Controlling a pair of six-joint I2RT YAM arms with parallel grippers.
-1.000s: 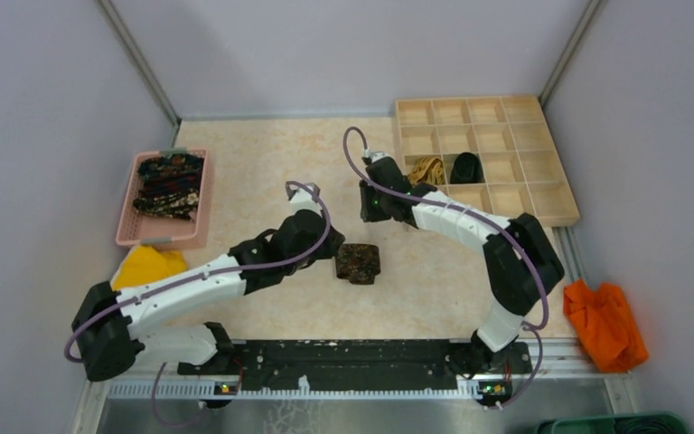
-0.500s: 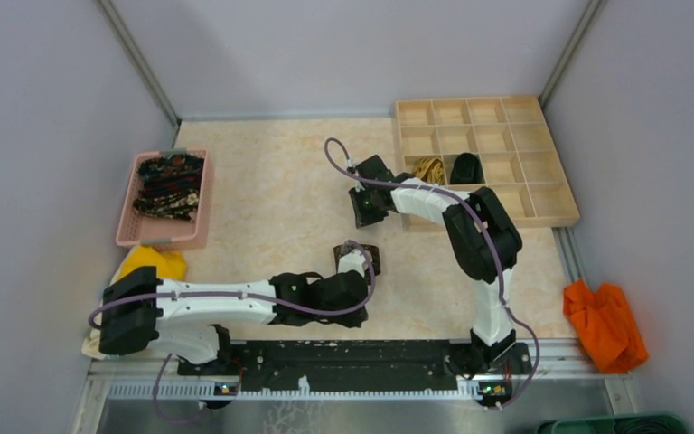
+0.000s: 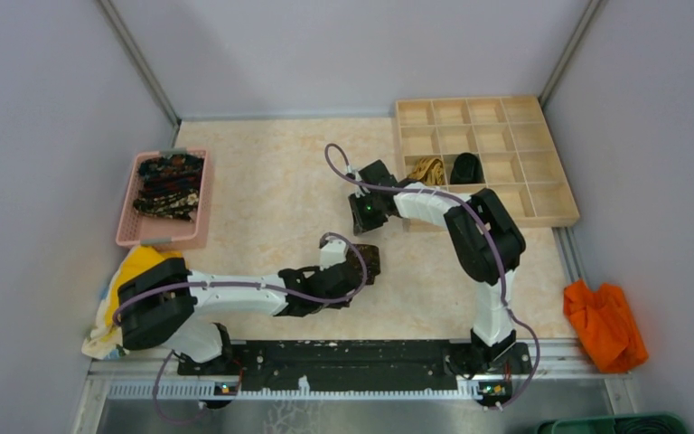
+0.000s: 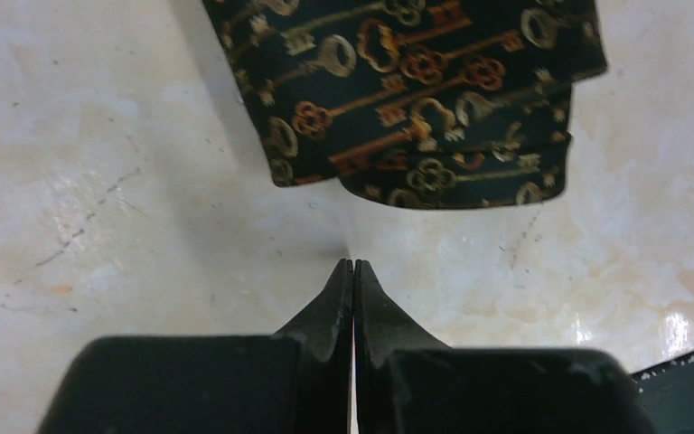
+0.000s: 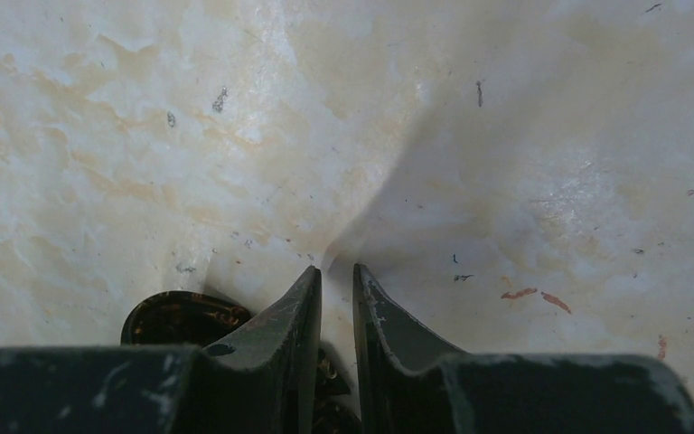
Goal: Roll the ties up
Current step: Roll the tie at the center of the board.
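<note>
Your folded tie (image 4: 416,99) lies mid-table, long axis across your left wrist view, folded edge facing the left gripper (image 4: 353,271), whose fingers are pressed together just short of it. Bare table (image 3: 262,199) surrounds it. Your right gripper (image 5: 336,280) shows a narrow gap, empty.

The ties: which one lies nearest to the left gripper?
The folded dark tie with the gold key pattern, alone on the table just ahead of the shut left gripper. The tan-gold tie and black tie sit in the wooden organizer; others fill the pink basket.
</note>
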